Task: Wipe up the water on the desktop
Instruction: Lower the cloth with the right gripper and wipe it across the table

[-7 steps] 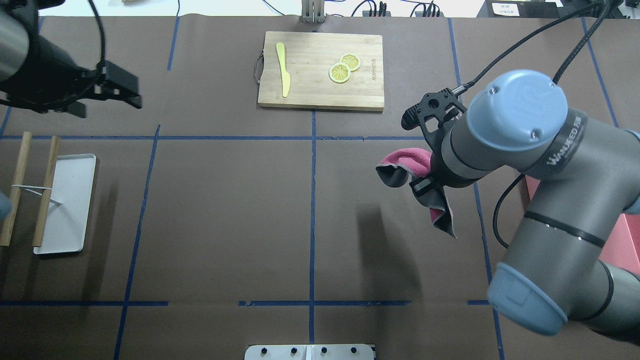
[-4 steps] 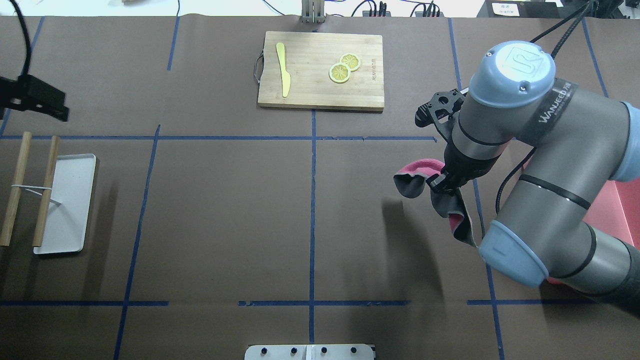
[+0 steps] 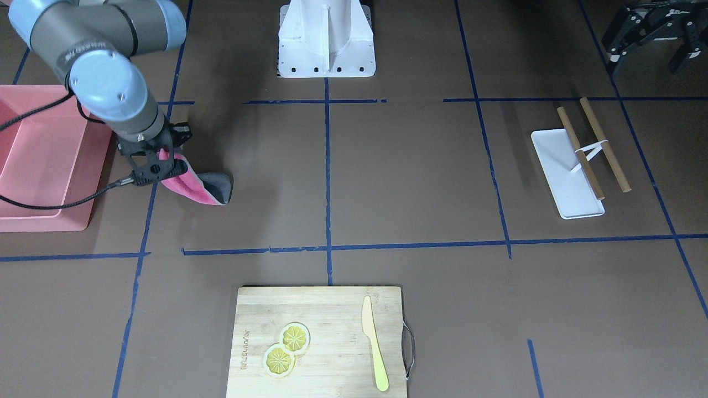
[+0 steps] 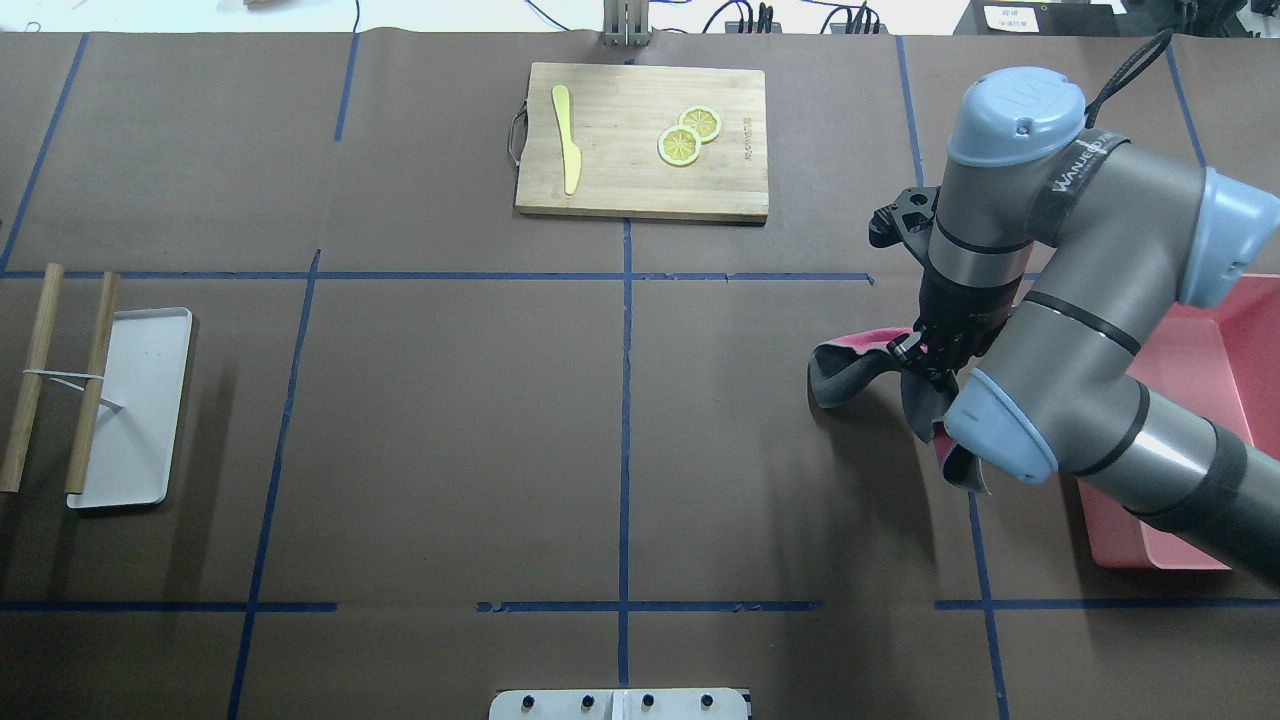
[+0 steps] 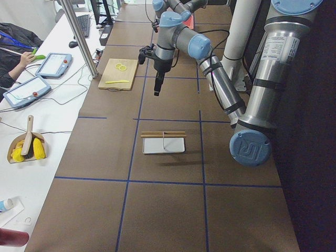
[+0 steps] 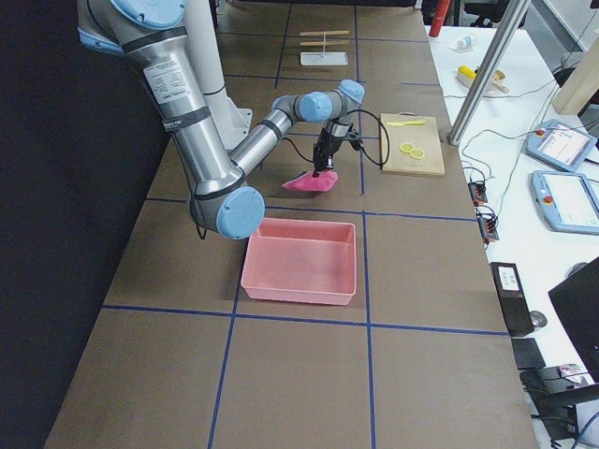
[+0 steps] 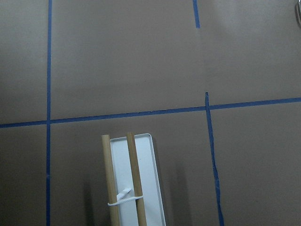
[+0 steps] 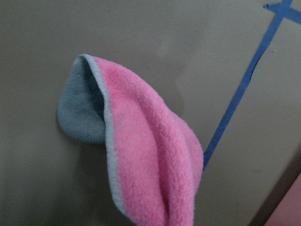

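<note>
The desktop point(image 4: 450, 420) is dark brown with a grid of blue tape lines; I see no water on it. My right gripper point(image 4: 922, 350) is shut on a pink and grey cloth point(image 4: 843, 366) at the right of the desktop, close to a blue line. The cloth point(image 3: 203, 188) hangs from the gripper point(image 3: 161, 166), its grey end at or just above the surface. It fills the middle of the right wrist view point(image 8: 141, 155). My left gripper point(image 3: 648, 55) is high at the far left edge, open and empty, out of the overhead view.
A pink bin point(image 4: 1205, 400) stands right of the cloth, partly under my right arm. A bamboo cutting board point(image 4: 640, 190) with a yellow knife and lemon slices lies at the far middle. A white tray point(image 4: 135, 400) with two wooden sticks point(image 4: 95, 380) lies at the left.
My right arm has moved right and lower with the cloth, uncovering the pink bin. My left arm has drawn back out of the overhead view to the left.
</note>
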Robot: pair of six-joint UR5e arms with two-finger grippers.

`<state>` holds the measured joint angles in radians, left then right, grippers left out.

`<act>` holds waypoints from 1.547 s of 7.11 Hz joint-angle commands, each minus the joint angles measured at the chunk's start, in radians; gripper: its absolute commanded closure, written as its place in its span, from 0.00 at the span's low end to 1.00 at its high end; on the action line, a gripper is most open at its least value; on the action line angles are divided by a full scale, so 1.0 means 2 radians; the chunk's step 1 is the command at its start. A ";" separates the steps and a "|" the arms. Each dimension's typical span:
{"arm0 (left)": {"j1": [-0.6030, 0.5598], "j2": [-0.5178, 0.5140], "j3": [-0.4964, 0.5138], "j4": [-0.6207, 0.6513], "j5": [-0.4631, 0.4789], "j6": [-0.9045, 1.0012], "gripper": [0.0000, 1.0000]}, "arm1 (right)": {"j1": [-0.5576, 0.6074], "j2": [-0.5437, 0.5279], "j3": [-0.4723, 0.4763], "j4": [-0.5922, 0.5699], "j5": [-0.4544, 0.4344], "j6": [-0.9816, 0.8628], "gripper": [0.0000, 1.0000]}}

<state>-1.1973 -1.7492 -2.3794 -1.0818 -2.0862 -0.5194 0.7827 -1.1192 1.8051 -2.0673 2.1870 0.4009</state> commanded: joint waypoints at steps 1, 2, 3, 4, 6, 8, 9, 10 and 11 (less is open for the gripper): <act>-0.007 0.016 0.000 -0.001 0.002 0.006 0.00 | -0.005 0.000 -0.040 0.039 0.031 -0.001 0.99; -0.016 0.017 0.000 -0.001 0.002 0.006 0.00 | -0.015 0.004 -0.073 0.093 0.048 0.001 0.98; -0.021 0.025 0.000 -0.001 0.002 0.013 0.00 | -0.017 0.005 -0.090 0.135 0.070 0.013 0.98; -0.028 0.035 0.004 -0.001 0.000 0.045 0.00 | -0.023 0.007 -0.091 0.152 0.087 0.042 0.98; -0.030 0.036 0.006 -0.001 0.001 0.050 0.00 | -0.044 0.026 -0.092 0.193 0.108 0.096 0.98; -0.031 0.037 0.007 -0.002 0.001 0.051 0.00 | -0.068 0.029 -0.096 0.237 0.109 0.131 0.97; -0.032 0.050 0.008 -0.002 0.002 0.053 0.00 | -0.084 0.028 -0.096 0.273 0.108 0.170 0.97; -0.036 0.071 0.016 -0.001 0.008 0.085 0.00 | -0.095 0.029 -0.096 0.299 0.108 0.198 0.96; -0.062 0.075 0.052 -0.003 0.006 0.134 0.00 | -0.102 0.036 -0.096 0.322 0.104 0.227 0.96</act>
<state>-1.2793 -1.6216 -2.3347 -1.0857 -2.0750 -0.3458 0.6009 -1.0586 1.6139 -1.4838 2.4009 0.7833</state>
